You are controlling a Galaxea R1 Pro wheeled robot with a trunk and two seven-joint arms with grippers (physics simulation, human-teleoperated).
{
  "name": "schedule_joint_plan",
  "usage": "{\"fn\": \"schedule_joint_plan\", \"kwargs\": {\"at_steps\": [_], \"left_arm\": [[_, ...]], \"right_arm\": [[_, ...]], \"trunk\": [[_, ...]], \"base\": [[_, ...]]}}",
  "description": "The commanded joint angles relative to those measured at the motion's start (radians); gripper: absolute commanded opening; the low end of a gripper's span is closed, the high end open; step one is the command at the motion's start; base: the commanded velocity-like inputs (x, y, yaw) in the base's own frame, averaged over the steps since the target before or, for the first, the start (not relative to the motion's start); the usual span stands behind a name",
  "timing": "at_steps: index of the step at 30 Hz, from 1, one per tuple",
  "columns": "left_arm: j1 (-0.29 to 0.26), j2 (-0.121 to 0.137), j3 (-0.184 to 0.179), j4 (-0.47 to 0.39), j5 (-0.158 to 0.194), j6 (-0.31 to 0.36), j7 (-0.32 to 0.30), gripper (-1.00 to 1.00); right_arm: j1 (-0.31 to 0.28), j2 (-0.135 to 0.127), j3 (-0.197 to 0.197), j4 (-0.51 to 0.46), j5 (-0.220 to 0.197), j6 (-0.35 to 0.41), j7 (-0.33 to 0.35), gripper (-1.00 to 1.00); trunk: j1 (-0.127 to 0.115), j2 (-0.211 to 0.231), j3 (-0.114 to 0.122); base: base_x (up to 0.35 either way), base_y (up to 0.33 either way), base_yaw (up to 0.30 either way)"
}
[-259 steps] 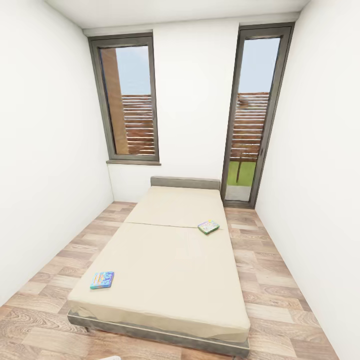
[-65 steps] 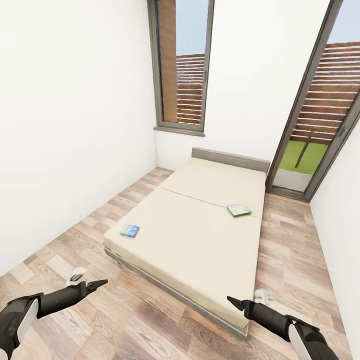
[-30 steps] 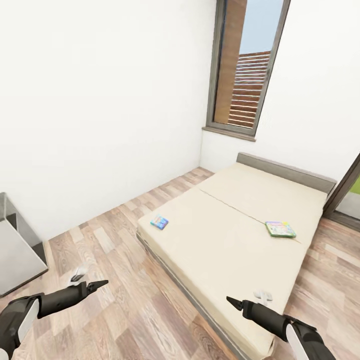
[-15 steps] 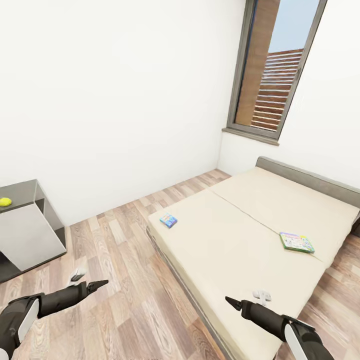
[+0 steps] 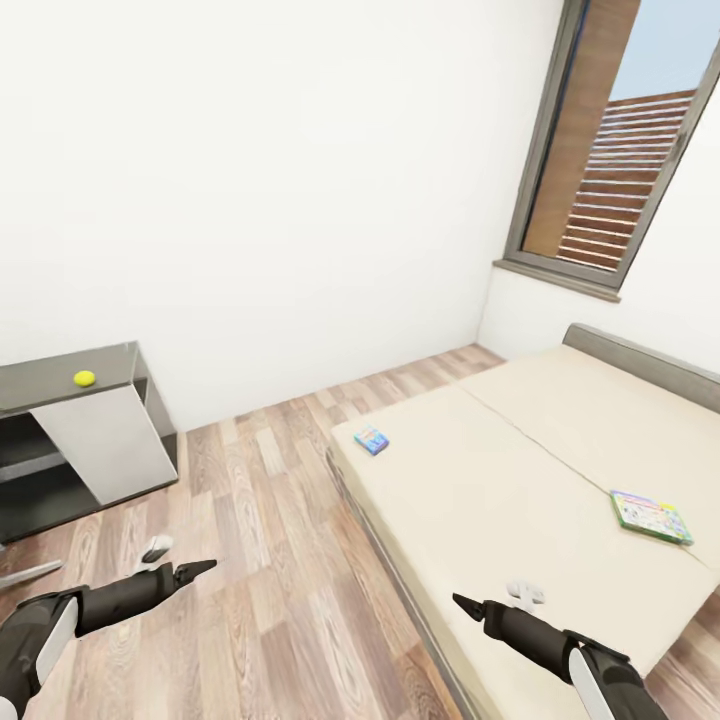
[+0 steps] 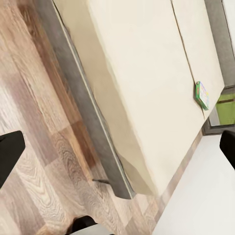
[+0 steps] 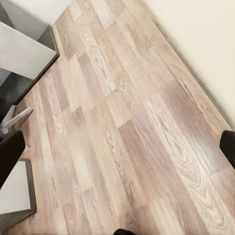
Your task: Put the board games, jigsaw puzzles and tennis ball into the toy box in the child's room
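Wooden flooring is stretching between the bed [image 5: 480,480] and table [image 5: 60,385], where the tennis ball [image 5: 84,378] is sitting. I'm holding my left gripper [image 5: 190,571] and right gripper [image 5: 470,604] wide, empty. Carrying on turning, I'm risking clipping the bed's edge. Blue board game [image 5: 371,439] is lying flat near the bed's corner, long axis toward the wall; green board game [image 5: 651,516] is lying across the mattress.

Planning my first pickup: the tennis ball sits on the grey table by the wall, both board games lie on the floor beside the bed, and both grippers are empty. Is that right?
Not quite. The head view shows both board games on the bed, not the floor: the blue one near its corner, the green one farther along. The tennis ball is on the grey table, and the left gripper and right gripper hold nothing.
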Motion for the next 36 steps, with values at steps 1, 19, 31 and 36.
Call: {"fn": "schedule_joint_plan", "kwargs": {"at_steps": [1,19,31,36], "left_arm": [[-0.001,0.0,0.001,0.001,0.003,0.007,-0.002,1.0],[-0.001,0.0,0.0,0.001,0.003,0.007,-0.001,1.0],[-0.001,-0.003,-0.001,0.001,0.003,0.008,-0.001,1.0],[-0.001,-0.007,0.0,0.001,0.002,0.008,0.001,1.0]], "right_arm": [[0.0,0.0,-0.002,-0.001,-0.007,0.008,-0.001,1.0],[-0.001,0.011,-0.002,-0.002,-0.007,0.008,-0.007,1.0],[-0.001,0.016,-0.002,-0.002,-0.007,0.008,-0.019,1.0],[0.0,0.017,-0.002,-0.001,-0.008,0.008,-0.024,1.0]], "trunk": [[0.001,-0.002,-0.002],[0.001,-0.002,-0.002],[0.001,-0.002,-0.002],[0.001,-0.002,-0.002]], "base": [[0.0,-0.002,0.291],[0.0,0.0,0.291],[-0.073,0.0,0.289],[-0.027,0.0,0.148]]}}
